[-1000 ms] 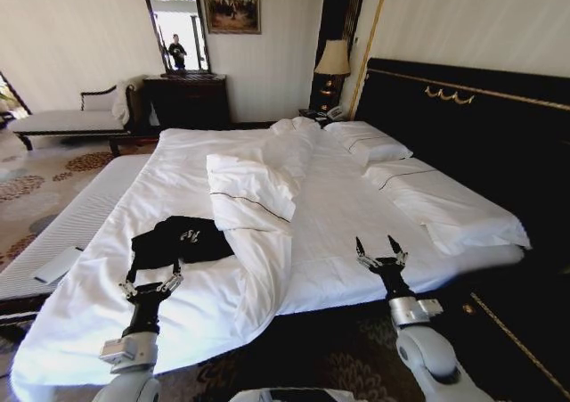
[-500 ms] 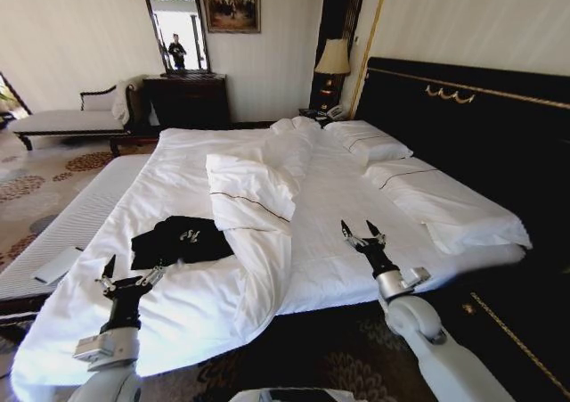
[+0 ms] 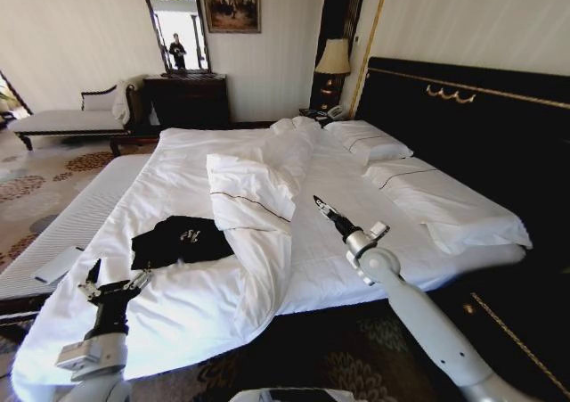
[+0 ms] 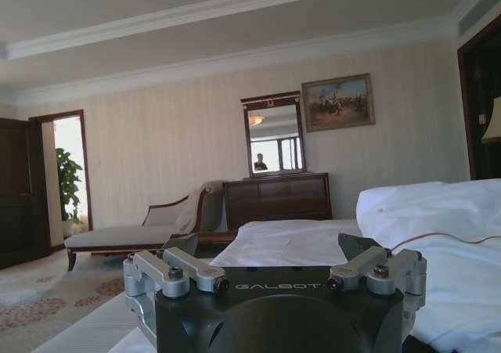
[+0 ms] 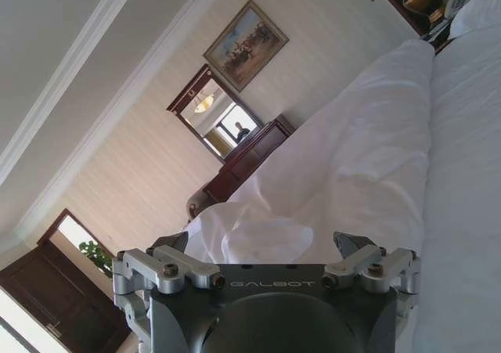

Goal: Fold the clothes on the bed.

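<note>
- The left gripper [image 3: 111, 275] hangs low over the near left corner of the bed, at about 8 o'clock in the head view, with its fingers spread wide and nothing between them.
- In the left wrist view the same left gripper [image 4: 274, 247] shows its two fingertips well apart, facing the far wall.
- The black T-shirt [image 3: 181, 241] lies bundled on the white duvet [image 3: 205, 304] just beyond that gripper, at its 1 o'clock, near but not touching it; small white lettering shows on top.
- The right gripper [image 3: 322, 209] reaches out over the middle of the bed, at about 3 o'clock from the T-shirt and well apart from it; seen side-on here, its fingers look close together.
- In the right wrist view the right gripper [image 5: 264, 247] has its fingertips set wide apart and empty, pointing at heaped white bedding.
- A folded-back mound of duvet and pillow [image 3: 252, 188] sits between the two grippers.
- The bed [image 3: 356, 208] has a tall dark headboard [image 3: 463, 126] at 2 o'clock.
- A pale chaise longue [image 3: 67, 117] stands at 10 o'clock by the wall.
</note>
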Robot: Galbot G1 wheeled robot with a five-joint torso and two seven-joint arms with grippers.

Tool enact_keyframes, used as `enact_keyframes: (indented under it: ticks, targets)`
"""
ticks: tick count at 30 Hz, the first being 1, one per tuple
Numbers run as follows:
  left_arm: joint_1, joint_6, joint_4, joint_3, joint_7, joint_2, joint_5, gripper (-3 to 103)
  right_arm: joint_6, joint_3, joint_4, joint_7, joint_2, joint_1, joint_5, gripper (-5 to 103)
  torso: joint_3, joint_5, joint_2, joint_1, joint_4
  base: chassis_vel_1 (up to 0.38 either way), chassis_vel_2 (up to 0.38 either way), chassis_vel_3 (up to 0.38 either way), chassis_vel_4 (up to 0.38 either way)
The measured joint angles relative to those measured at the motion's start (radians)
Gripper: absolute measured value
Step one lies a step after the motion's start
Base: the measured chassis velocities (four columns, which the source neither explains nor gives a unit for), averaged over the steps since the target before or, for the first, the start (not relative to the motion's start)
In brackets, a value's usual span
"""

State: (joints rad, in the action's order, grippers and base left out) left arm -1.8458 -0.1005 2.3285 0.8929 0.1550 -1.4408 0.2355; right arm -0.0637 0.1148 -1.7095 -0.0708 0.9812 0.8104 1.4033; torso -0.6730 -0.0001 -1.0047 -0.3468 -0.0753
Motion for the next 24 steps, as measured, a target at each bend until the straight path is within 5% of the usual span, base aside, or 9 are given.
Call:
enact_keyframes:
  ticks: [24]
  targets:
    - [0.007,0.007,-0.016,0.013,0.007,-0.028,-0.009,100,-0.031,-0.214,0.186,-0.006,0.118,-0.225,-0.021,100,0.000,0.0000,0.000,0.000,0.0000,0.000,0.000,0.000,0.000]
